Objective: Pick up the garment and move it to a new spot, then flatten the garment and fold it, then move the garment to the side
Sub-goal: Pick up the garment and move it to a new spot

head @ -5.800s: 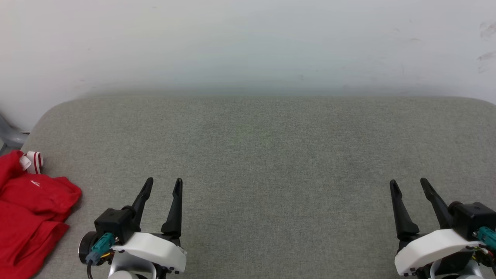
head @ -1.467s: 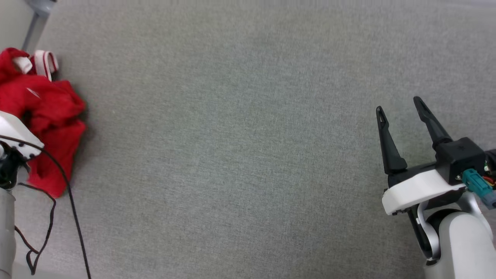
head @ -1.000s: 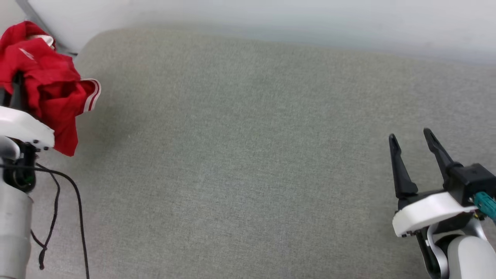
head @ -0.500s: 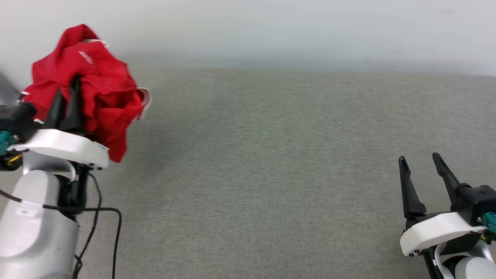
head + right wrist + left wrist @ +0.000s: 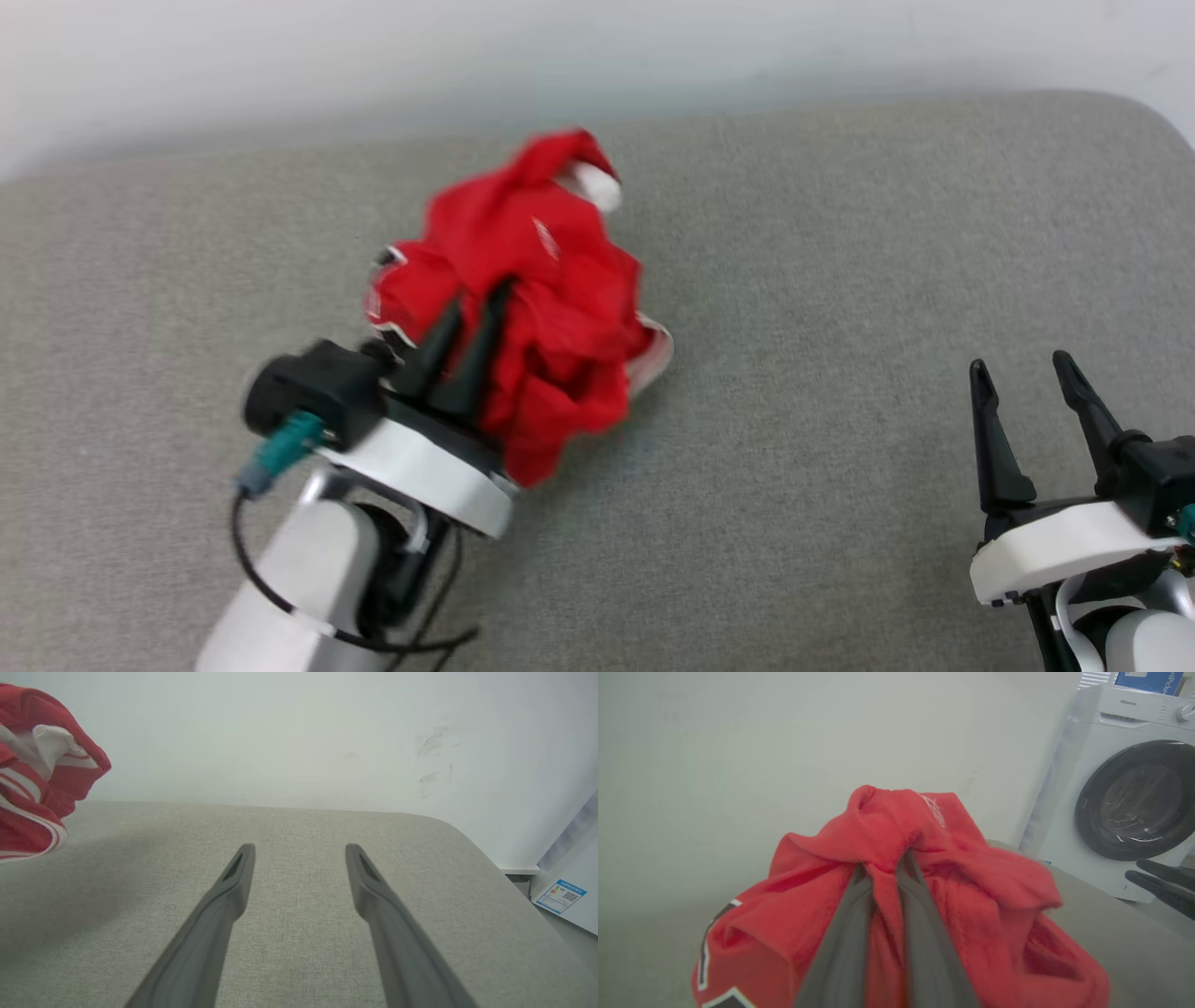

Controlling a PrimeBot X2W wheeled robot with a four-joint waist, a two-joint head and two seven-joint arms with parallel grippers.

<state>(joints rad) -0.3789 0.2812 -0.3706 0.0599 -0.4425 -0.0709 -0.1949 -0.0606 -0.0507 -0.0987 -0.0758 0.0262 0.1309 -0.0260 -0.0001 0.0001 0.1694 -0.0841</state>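
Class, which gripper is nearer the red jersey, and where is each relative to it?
Left. The left gripper is shut on the bunched red jersey, pinching a fold. The right gripper stands open, apart from it, off to its right.

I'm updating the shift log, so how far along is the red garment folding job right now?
Done: the garment is off the grey padded surface, bunched in the shut left claw. In hand: it hangs over the surface's middle, not yet set down. Left: laying it down, flattening, folding, moving it aside. The right claw is open and empty.
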